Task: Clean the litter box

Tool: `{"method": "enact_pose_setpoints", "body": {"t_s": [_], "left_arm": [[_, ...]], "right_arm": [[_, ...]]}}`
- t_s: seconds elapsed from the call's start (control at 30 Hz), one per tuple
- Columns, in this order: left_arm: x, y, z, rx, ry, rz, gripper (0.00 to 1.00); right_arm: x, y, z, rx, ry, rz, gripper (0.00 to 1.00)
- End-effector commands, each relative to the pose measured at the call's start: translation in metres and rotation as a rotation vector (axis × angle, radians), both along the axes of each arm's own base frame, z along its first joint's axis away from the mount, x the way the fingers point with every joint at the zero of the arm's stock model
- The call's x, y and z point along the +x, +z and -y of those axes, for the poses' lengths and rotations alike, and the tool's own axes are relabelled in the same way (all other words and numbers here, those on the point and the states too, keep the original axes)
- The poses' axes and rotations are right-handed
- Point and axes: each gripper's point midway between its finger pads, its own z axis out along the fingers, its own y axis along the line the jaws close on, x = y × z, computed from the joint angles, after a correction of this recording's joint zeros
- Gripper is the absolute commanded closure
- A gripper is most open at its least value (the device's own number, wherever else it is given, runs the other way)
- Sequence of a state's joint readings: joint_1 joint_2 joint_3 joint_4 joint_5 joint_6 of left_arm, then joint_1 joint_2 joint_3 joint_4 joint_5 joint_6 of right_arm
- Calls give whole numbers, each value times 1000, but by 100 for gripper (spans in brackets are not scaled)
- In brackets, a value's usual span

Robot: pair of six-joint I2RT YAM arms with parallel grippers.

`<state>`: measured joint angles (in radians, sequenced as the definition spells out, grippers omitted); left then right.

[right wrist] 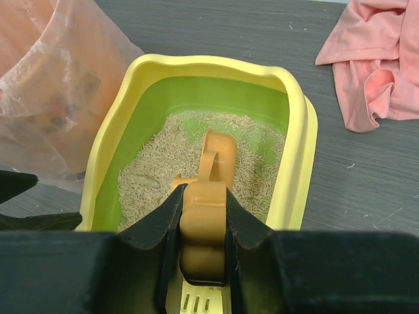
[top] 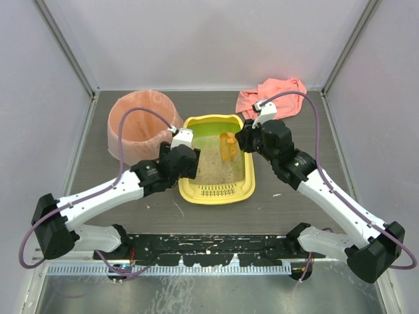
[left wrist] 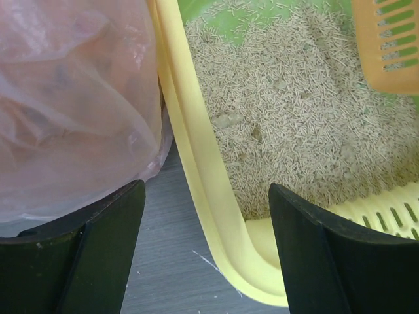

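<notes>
The bin (top: 141, 118) stands left of the litter box (top: 216, 197) on the worktop (top: 294, 196). The left tool (left wrist: 206, 216), open, straddles the box's left rim. Box likely stiff, light, litter loose: hold by rim. At its right side, the right tool (right wrist: 204, 196) clamps the scoop (top: 228, 147).

From above, the left gripper (top: 183, 163) covers the left rim of the litter box (top: 216, 197); the left wrist view crops the scoop (left wrist: 386, 39).
</notes>
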<state>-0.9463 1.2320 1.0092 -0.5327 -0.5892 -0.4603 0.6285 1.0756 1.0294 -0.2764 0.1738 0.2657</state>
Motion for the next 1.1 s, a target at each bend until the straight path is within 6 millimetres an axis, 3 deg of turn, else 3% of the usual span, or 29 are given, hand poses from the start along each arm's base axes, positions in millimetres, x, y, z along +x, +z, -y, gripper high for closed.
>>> {"method": "enact_pose_setpoints", "body": {"t_s": [0.0,0.23,0.47,1.07], "left_arm": [[26,14,12,-8,59,75,23],[56,-14,16,-22,60,14,32],[75,-19,20,-13,15,15,42],[79,-30,29,24,-126,-2,82]], "right_arm": [[1,26,-7,111,31,62,99],[0,19,-4,118,35,48,99],[-1,16,-1,116,33,46,99],[-12,9,9,125,15,27,100]]}}
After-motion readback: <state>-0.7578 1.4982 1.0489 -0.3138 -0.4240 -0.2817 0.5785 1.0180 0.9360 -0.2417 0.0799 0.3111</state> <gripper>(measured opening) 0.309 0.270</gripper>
